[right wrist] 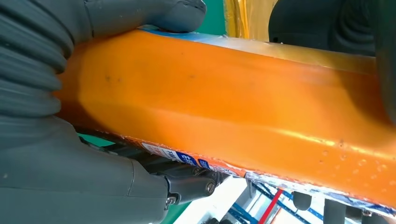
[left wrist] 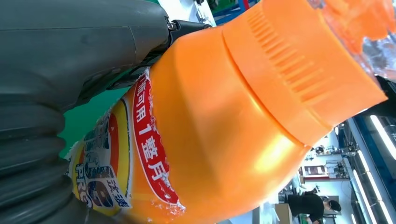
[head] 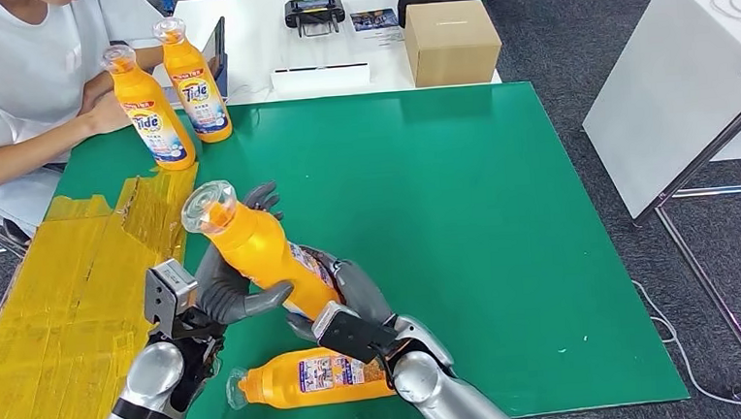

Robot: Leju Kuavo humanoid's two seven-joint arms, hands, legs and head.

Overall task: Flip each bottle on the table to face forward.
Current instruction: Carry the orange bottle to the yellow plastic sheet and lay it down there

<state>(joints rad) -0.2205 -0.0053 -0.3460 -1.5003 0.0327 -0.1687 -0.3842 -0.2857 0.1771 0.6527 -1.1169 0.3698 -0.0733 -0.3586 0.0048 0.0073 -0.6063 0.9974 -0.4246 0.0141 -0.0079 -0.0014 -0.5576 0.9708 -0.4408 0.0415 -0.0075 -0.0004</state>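
An orange detergent bottle (head: pixel 252 246) with a clear cap is lifted above the green table (head: pixel 503 221), tilted with its cap toward the far left. My left hand (head: pixel 231 291) grips its middle from the left, and my right hand (head: pixel 352 293) holds its lower part from the right. In the left wrist view the bottle (left wrist: pixel 224 126) fills the frame beside my left hand (left wrist: pixel 60 74); in the right wrist view its body (right wrist: pixel 243 107) lies against my right hand (right wrist: pixel 60 154). A second orange bottle (head: pixel 314 376) lies on its side near the front edge. Two bottles (head: pixel 154 111) (head: pixel 194 82) stand upright at the far left.
A person in a white shirt (head: pixel 19 85) sits at the far left corner, forearm by the standing bottles. Yellow tape (head: pixel 62 306) covers the table's left part. Behind it a white table (head: pixel 259 41) carries a cardboard box (head: pixel 452 41) and a controller (head: pixel 314 14). Another white table (head: pixel 679 74) stands at the right.
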